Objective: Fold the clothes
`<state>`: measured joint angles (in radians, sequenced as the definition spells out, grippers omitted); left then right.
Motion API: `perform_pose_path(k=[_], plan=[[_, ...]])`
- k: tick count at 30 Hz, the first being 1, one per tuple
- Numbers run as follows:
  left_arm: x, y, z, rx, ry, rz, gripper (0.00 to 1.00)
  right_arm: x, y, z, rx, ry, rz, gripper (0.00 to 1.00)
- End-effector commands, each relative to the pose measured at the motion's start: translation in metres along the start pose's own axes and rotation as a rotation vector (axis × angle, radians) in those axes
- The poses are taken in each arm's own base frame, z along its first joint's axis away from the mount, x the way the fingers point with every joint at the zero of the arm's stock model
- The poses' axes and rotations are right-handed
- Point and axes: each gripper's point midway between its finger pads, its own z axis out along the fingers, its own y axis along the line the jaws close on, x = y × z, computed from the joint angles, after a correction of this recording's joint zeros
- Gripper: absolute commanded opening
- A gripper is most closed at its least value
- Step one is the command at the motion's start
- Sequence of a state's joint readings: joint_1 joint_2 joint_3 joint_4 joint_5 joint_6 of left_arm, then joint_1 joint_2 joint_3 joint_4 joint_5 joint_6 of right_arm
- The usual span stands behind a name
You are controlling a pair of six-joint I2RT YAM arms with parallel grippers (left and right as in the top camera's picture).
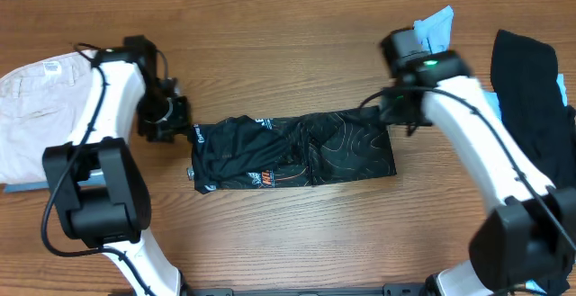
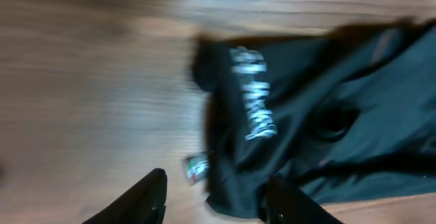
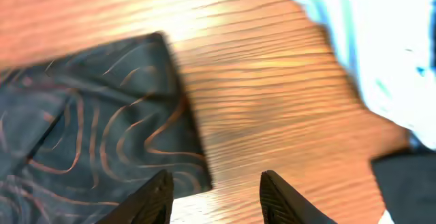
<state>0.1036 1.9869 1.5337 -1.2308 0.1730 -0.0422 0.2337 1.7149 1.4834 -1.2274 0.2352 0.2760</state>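
The black jersey with white and orange logos and orange contour lines lies folded into a long strip across the table's middle. My left gripper hovers at its left end; in the left wrist view the open fingers straddle the jersey's edge with white print. My right gripper is at the strip's right end; in the right wrist view the open fingers straddle the jersey's corner. Neither holds anything.
A cream garment lies at the far left. A light blue shirt and a plain black garment lie at the right, both also in the right wrist view.
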Motion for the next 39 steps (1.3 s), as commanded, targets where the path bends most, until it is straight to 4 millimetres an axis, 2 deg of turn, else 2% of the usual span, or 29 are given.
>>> perform_pose_path(k=[1, 7, 12, 15, 20, 23, 26, 28, 30, 32, 36, 39], plan=[[0.008, -0.035, 0.019, 0.109, -0.004, 0.148, 0.51, -0.010, -0.023, -0.014, -0.021, -0.029, 0.090, 0.45], [0.013, -0.043, 0.049, 0.106, -0.009, 0.135, 0.54, -0.011, -0.039, -0.009, -0.049, -0.005, 0.125, 0.45], [0.027, -0.038, 0.073, 0.104, 0.017, 0.098, 0.56, -0.011, -0.042, -0.009, -0.047, -0.004, 0.135, 0.45], [0.032, -0.033, 0.077, 0.084, 0.029, 0.095, 0.57, -0.012, -0.042, -0.009, -0.048, -0.005, 0.135, 0.44], [0.023, -0.034, 0.063, 0.074, 0.012, 0.094, 0.57, -0.011, -0.042, -0.009, -0.047, -0.004, 0.135, 0.45], [0.010, -0.033, 0.043, 0.035, -0.021, 0.100, 0.57, -0.011, -0.042, -0.009, -0.047, -0.004, 0.135, 0.45], [-0.005, -0.019, 0.016, -0.078, -0.063, 0.063, 0.57, -0.011, -0.042, -0.009, -0.047, -0.004, 0.135, 0.44], [-0.008, -0.015, 0.000, -0.120, -0.073, 0.027, 0.58, -0.011, -0.042, -0.009, -0.047, -0.004, 0.135, 0.44], [-0.005, -0.016, -0.006, -0.121, -0.058, -0.001, 0.59, -0.011, -0.042, -0.009, -0.047, -0.004, 0.135, 0.45], [0.003, -0.017, -0.005, -0.111, -0.026, -0.038, 0.66, -0.011, -0.042, -0.009, -0.047, -0.004, 0.135, 0.45], [0.020, -0.022, 0.008, -0.072, 0.038, -0.044, 0.66, -0.011, -0.042, -0.009, -0.047, -0.004, 0.135, 0.45], [0.031, -0.018, 0.024, -0.073, 0.073, -0.048, 0.67, -0.011, -0.042, -0.009, -0.047, -0.004, 0.135, 0.45]])
